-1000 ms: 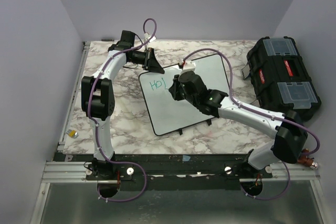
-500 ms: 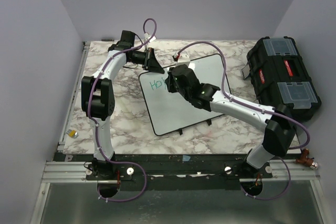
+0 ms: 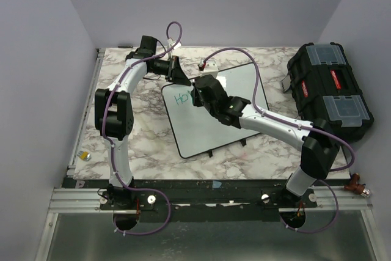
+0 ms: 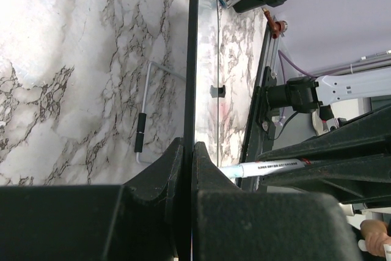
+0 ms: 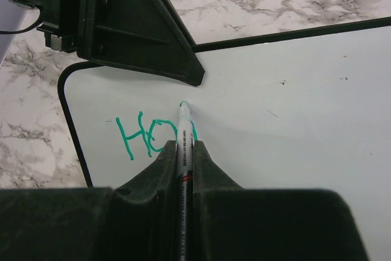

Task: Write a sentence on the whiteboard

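Observation:
The whiteboard point(image 3: 211, 128) lies tilted on the marble table, white with a thin black frame. Green letters "HO" and a further stroke, the start of the sentence point(image 5: 142, 135), sit near its far left corner point(image 3: 181, 98). My right gripper point(image 5: 184, 146) is shut on a white marker point(image 5: 184, 125) whose green tip touches the board just right of the "O". In the top view that gripper point(image 3: 199, 95) hovers over the letters. My left gripper point(image 3: 182, 76) is shut on the board's far edge; the left wrist view shows its jaws point(image 4: 189, 149) pinching the black frame point(image 4: 194, 53).
A black toolbox point(image 3: 327, 90) with clear lid compartments stands at the right of the table. A small yellow object point(image 3: 86, 156) lies near the left edge. The board's black feet point(image 3: 211, 151) stick out at its near side, and a wire stand leg point(image 4: 142, 134) rests on the marble.
My right gripper with the marker has slid left and farther away across the board, up to the letters, drawing a new stroke after the "O". The left gripper has held still.

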Controlling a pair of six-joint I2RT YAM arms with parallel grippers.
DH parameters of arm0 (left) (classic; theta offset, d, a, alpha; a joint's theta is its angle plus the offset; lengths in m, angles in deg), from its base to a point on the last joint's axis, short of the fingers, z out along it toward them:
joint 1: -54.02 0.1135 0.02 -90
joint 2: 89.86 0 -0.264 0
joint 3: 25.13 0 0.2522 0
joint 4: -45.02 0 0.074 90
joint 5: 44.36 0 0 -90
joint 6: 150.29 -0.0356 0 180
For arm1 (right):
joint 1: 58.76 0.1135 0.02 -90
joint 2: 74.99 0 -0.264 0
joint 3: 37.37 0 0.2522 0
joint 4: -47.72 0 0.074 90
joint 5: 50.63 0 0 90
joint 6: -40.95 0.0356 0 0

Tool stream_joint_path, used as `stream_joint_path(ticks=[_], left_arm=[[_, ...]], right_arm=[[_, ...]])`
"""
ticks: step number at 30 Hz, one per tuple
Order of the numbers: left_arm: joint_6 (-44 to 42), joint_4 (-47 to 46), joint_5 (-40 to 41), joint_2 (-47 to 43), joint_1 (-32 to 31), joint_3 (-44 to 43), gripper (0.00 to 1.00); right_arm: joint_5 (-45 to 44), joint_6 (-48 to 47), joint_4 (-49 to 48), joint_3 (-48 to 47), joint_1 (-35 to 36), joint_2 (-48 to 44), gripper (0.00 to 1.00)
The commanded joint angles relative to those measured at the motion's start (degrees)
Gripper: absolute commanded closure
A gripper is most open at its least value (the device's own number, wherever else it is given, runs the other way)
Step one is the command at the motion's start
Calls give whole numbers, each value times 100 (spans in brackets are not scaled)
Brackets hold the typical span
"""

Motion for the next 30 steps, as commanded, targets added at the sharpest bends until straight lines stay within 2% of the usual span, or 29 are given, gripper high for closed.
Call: stream_joint_path(ticks=[1,11,30], left_arm=[[-316,-351,333,-278,-32,7,100],[-326,-345,357,-287,-33,20,100],[-323,-343,369,-287,-32,16,100]], right_arm=[[-469,-96,89,-133,-27,162,99],[-670,-52,279,34,-24,68,99],[-115,184,423,381,-20,-233,99]])
